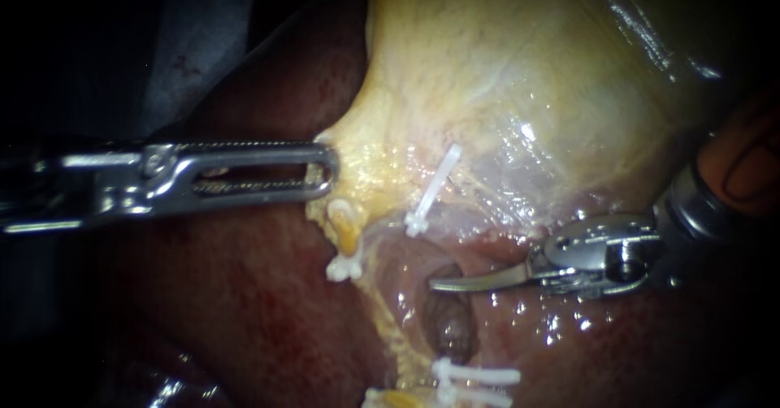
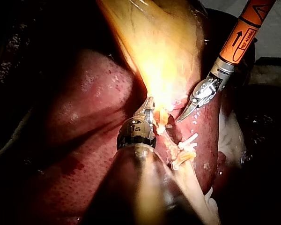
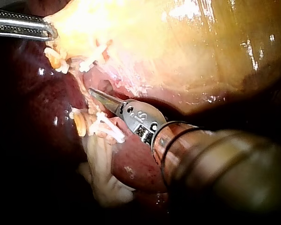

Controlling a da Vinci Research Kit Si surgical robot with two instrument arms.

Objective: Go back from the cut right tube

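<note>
The yellow gallbladder (image 1: 520,91) fills the upper middle of the endoscope view, above the dark red liver (image 1: 244,294). My left instrument (image 1: 331,169) comes in from the left, its long slotted jaws shut on the gallbladder's lower edge and drawing it to a point. The right tube is parted: a white clip (image 1: 433,190) sits on its upper stump and two white clips (image 1: 475,375) on the lower one. My right instrument (image 1: 439,284) lies in the gap between them, its curved blades shut and empty, over a dark hollow (image 1: 451,327).
Another clipped yellow stump (image 1: 346,245) hangs just under the left instrument's jaws. A further clip (image 1: 382,397) shows at the lower edge. In the right wrist view the clipped lower stumps (image 3: 96,124) lie beside my right instrument (image 3: 94,93).
</note>
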